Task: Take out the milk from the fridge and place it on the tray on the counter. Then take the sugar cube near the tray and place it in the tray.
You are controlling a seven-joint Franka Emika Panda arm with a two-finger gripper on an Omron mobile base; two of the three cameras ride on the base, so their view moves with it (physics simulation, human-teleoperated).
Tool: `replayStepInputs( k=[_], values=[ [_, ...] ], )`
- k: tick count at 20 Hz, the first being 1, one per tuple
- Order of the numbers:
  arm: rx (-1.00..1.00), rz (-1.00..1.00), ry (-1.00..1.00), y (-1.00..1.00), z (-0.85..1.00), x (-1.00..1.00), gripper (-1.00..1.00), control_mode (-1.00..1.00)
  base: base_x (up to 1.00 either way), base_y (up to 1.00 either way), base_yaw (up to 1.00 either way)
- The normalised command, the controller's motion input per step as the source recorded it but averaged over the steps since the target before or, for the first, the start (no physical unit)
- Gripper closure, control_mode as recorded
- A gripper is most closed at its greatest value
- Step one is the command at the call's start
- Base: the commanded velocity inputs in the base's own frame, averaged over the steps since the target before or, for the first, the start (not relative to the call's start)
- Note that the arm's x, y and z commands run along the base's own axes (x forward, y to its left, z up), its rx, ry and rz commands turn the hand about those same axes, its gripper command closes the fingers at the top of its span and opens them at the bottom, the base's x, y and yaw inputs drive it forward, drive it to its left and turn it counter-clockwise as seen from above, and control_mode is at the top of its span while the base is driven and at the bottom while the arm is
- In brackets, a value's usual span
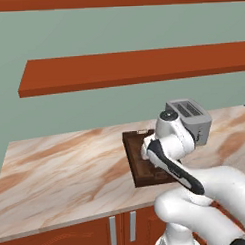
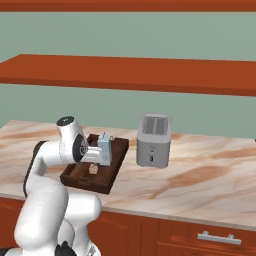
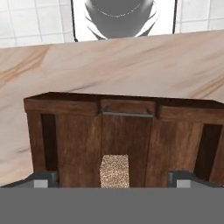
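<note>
The dark brown tray [image 2: 111, 172] lies on the beige marble counter [image 2: 200, 175], left of the toaster. Near the tray's far end the pale blue milk [image 2: 104, 149] stands upright. On the tray floor lies a small tan sugar cube [image 2: 93, 170], just under my hand. In the hand view my gripper [image 3: 113, 178] is open, its fingertips [image 3: 43, 178] standing wide on either side of the sugar cube [image 3: 114, 169] with a gap on each side. The tray [image 3: 78, 131] shows its plank floor and rim there. In the left base view my arm covers much of the tray [image 1: 133, 159].
A silver toaster [image 2: 154, 140] stands right of the tray, also seen behind my arm as the toaster [image 1: 190, 118]. Red-brown wall shelves [image 1: 132, 66] hang above. The counter [image 1: 61, 166] stretches bare to the left, with cabinet doors [image 1: 113, 230] below its front edge.
</note>
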Motion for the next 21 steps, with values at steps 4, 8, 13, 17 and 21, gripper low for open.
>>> replayStepInputs(
  k=[4, 8, 13, 17, 21],
  values=[
    [0.05, 0.0, -0.27, -0.07, 0.74, -0.7, -1.0, -1.0, 0.0, 0.0, 0.0],
    [0.05, 0.0, -0.25, -0.12, 0.89, -0.88, -1.0, -1.0, 0.0, 0.0, 0.0],
    [0.03, 0.0, -0.19, -0.1, 0.97, -0.87, -1.0, -1.0, 0.0, 0.0, 0.0],
    [0.0, 0.0, -0.14, -0.14, 0.94, -0.94, -1.0, -1.0, 0.0, 0.0, 0.0],
    [0.0, 0.0, -0.19, -0.24, 0.81, -1.0, -1.0, -1.0, 0.0, 0.0, 0.0]
  ],
)
